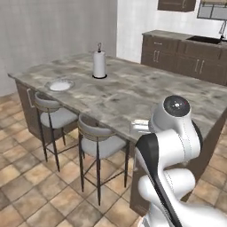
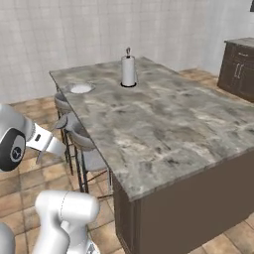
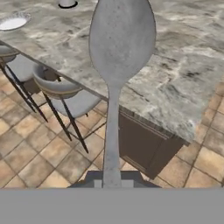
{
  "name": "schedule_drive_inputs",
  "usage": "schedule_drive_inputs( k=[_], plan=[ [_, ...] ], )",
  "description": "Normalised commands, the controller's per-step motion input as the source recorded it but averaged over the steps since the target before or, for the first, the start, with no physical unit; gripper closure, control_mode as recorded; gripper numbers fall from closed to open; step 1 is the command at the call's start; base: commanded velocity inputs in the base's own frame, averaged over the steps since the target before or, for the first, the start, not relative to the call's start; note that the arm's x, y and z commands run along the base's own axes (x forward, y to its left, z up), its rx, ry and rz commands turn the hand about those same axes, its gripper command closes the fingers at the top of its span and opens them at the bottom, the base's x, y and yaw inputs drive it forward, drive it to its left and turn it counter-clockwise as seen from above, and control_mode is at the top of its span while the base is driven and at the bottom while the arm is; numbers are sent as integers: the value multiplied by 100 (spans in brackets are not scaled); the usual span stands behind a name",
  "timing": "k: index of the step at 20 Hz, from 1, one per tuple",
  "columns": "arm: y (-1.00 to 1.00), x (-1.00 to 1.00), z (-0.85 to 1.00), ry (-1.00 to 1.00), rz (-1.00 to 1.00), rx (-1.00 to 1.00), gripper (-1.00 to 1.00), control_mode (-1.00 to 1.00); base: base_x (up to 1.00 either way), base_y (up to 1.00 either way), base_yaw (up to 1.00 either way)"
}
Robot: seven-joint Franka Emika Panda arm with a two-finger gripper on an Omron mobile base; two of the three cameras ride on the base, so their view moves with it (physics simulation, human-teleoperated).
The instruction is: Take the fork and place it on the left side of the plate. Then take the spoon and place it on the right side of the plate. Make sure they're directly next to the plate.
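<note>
Right now, starting from the far left of the bench [image 1: 133, 88], you have the plate [image 1: 60, 84] sitting near the corner, above the two stools [image 1: 98, 141], with the paper towel roll [image 1: 99, 64] standing well apart to its right. You can see the same plate [image 3: 14, 21] at the upper left of the hand view, far from the tool [image 3: 111, 183]. The tool is clamped on the spoon [image 3: 117, 65] at the low end of its handle, with the bowl reaching up and away over the bench edge and the floor beside the stools. You cannot make out the fork near the plate in these pictures; it is too small or hidden to tell. The step in hand, as I judge it, is carrying the spoon to the plate's right side. To do it well, bring the spoon across above the bench, clear of the stool backs and the towel roll. Lower it on the side of the plate toward the towel roll, handle lying flat and parallel to the plate's edge. Set it just beside the rim, not on it. Because you hold the very end of the handle, the bowl may swing, so move slowly and release only once it rests on the bench.
</note>
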Motion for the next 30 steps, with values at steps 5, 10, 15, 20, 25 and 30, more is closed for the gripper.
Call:
schedule_drive_inputs(
  k=[5, 10, 15, 20, 25, 30],
  plan=[
    [0, 0, 0, 0, 0, 0, 100, 100, 39, 93, -39],
    [0, 0, 0, 0, 0, 0, 100, 100, 34, 94, -39],
    [0, 0, 0, 0, 0, 0, 100, 100, 32, 95, -38],
    [0, 0, 0, 0, 0, 0, 100, 100, 30, 94, -38],
    [0, 0, 0, 0, 0, 0, 100, 100, 35, 93, -39],
    [0, 0, 0, 0, 0, 0, 100, 100, 40, 83, -37]
  ],
)
